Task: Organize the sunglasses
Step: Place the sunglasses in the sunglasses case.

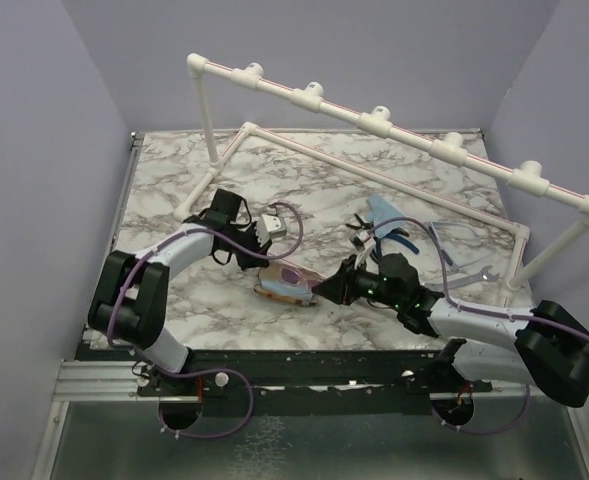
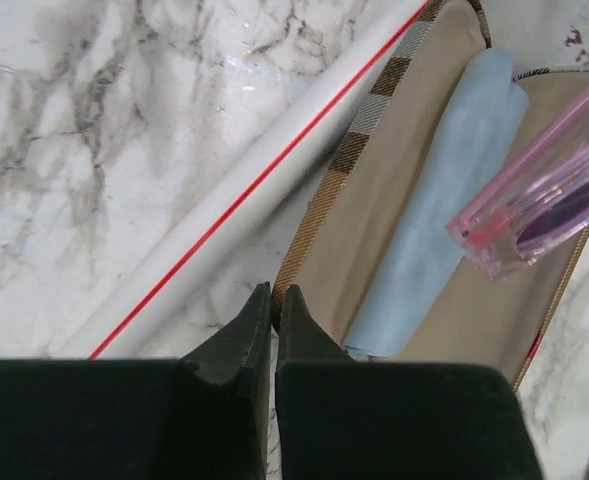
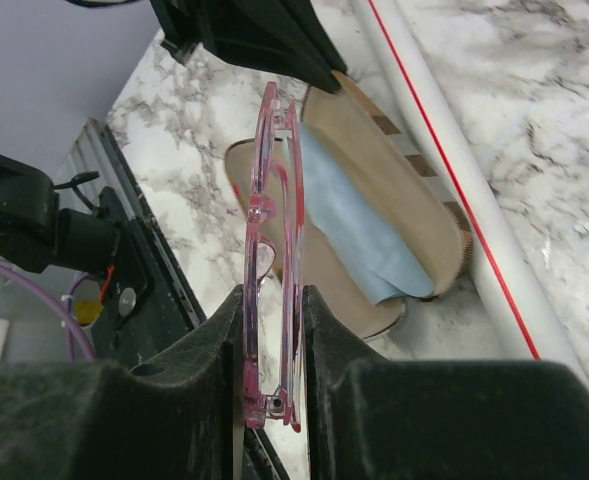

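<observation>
My right gripper (image 3: 274, 300) is shut on the folded pink-framed sunglasses (image 3: 272, 200) and holds them on edge just above an open brown plaid case (image 3: 429, 215) with a light blue cloth (image 3: 359, 235) inside. My left gripper (image 2: 274, 295) is shut on that case's plaid rim (image 2: 319, 205); the pink sunglasses (image 2: 539, 205) hang over its far end. In the top view both grippers, left (image 1: 259, 266) and right (image 1: 326, 289), meet at the case (image 1: 282, 284) in the table's front middle. The blue-framed sunglasses (image 1: 440, 245) lie open to the right.
A white pipe with a red stripe (image 2: 244, 190) lies right beside the case, also in the right wrist view (image 3: 454, 140). A white pipe frame (image 1: 374, 120) spans the back of the table. A light blue cloth (image 1: 382, 210) and the pliers (image 1: 402, 240) lie right of centre.
</observation>
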You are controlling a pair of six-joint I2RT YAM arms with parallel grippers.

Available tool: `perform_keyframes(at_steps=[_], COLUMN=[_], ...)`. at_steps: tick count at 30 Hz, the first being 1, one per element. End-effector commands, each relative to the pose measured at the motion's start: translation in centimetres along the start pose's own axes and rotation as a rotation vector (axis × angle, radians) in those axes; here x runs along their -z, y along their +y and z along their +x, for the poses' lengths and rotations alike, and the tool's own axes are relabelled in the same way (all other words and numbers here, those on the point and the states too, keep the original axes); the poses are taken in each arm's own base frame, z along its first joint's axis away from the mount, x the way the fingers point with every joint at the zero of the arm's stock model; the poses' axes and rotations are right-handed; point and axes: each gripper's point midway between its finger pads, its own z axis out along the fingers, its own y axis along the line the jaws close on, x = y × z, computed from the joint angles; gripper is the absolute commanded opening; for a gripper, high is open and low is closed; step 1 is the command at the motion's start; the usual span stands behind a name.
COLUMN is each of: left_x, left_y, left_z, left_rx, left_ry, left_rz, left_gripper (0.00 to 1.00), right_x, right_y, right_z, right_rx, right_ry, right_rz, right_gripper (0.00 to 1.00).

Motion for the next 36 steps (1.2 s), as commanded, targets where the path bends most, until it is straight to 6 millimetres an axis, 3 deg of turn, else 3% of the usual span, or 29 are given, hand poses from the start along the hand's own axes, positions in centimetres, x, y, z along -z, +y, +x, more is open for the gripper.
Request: perform_keyframes(at_steps=[1, 4, 9, 15, 21, 29, 36], left_x=[1.8, 3.1, 3.5, 4.0, 3.8, 4.3, 4.0], left_y=[1.6, 2.2, 1.8, 0.3, -1.3, -1.1, -2.3], left_z=[-4.6, -6.6, -7.2, -7.3, -6.4, -4.7, -3.9], left_rx=[-0.165, -0.205, -0.261, -0.358, -0.455, -0.625, -0.655], left_ry=[-0.163, -0.269, -0.389, -0.439, -0.453, -0.410, -0.445], left_rz=[-0.225, -0.351, -0.479, -0.521, -0.511, -0.636, -0.652], left_gripper=[0.00, 0.00, 0.00, 0.00, 0.00, 0.00, 0.00], right_x=[-0.7, -0.7, -0.9, -1.2, -1.7, -1.3, -1.3], right_y=[2.8, 3.3, 2.9, 2.3, 0.9, 0.4, -0.3], right_z=[-2.3, -2.6, -0.8, -1.6, -0.6, -0.5, 0.9], right_rx=[0.044, 0.040, 0.026, 0.009, -0.009, -0.041, -0.079], right_ry=[-0.010, 0.022, 0.142, 0.127, 0.163, 0.136, 0.143], right_rz=[-0.133, -0.189, -0.222, -0.227, -0.180, -0.156, -0.147], right_gripper=[0.08, 0.08, 0.07, 0.06, 0.05, 0.05, 0.02])
